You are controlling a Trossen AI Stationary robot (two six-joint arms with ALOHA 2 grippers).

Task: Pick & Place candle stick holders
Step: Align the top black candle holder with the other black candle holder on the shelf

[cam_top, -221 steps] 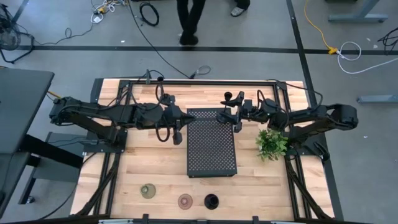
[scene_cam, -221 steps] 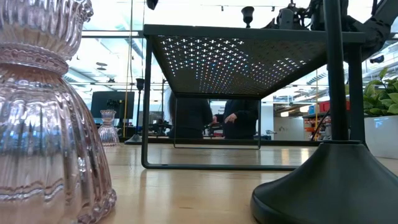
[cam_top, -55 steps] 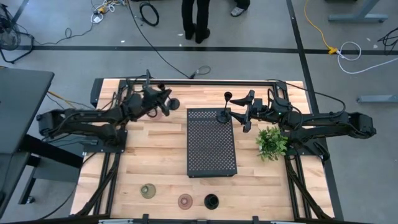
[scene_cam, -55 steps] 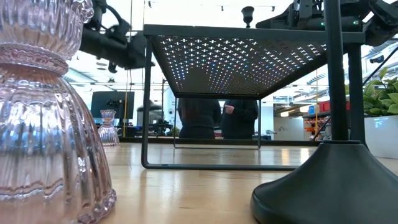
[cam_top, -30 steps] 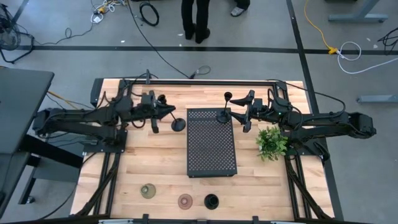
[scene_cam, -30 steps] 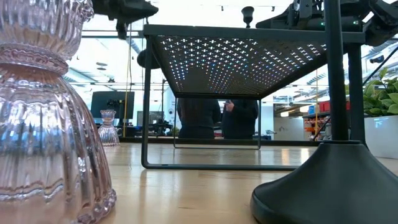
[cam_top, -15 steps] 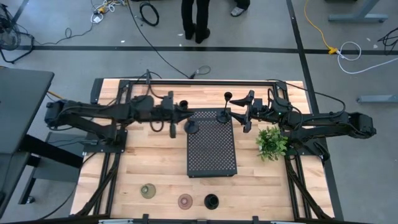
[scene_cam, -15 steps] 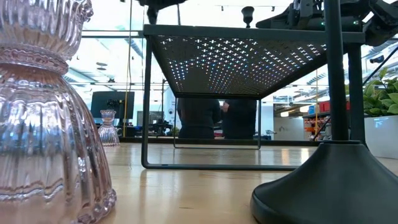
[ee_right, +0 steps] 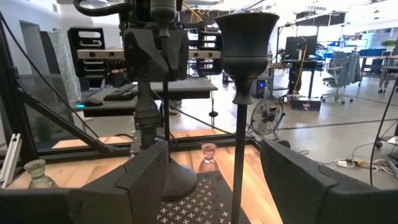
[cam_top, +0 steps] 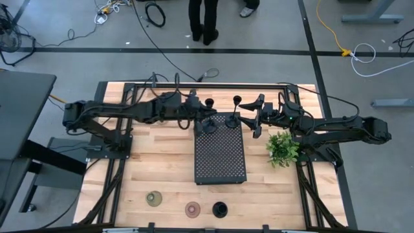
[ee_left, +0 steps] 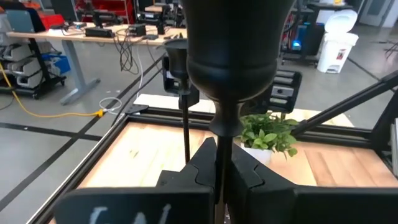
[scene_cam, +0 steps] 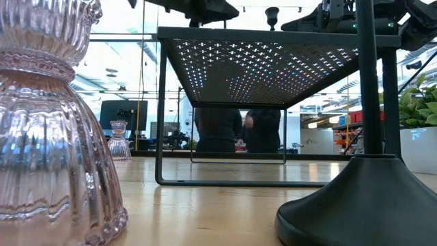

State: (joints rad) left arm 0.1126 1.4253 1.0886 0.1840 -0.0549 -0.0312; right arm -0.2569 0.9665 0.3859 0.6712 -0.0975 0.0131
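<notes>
**Left arm carrying a black holder over the tray's back edge**

Biggest thing first: the wooden desk [cam_top: 162, 162], with the black perforated metal tray [cam_top: 220, 155] standing in the middle of it, so I'll place everything off that tray. A small green leafy plant [cam_top: 283, 149] sits just beside the tray's right side.

The left end effector [cam_top: 199, 116] is at the tray's back left corner, clenched on the stem of a slim black candle stick holder [cam_top: 207, 125] whose round base hangs over the tray's back edge. The right end effector [cam_top: 253, 121] is at the tray's back right corner, fingers spread wide either side of a second black holder [cam_top: 235, 111] standing on the tray, not gripping it.

Well in front of the tray, near the desk's front edge, sit an olive holder [cam_top: 154, 199], a pinkish holder [cam_top: 193, 209] and a third black holder [cam_top: 220, 209]. Another pinkish holder [ee_right: 208, 152] stands on the desk beyond the tray's left side.
</notes>
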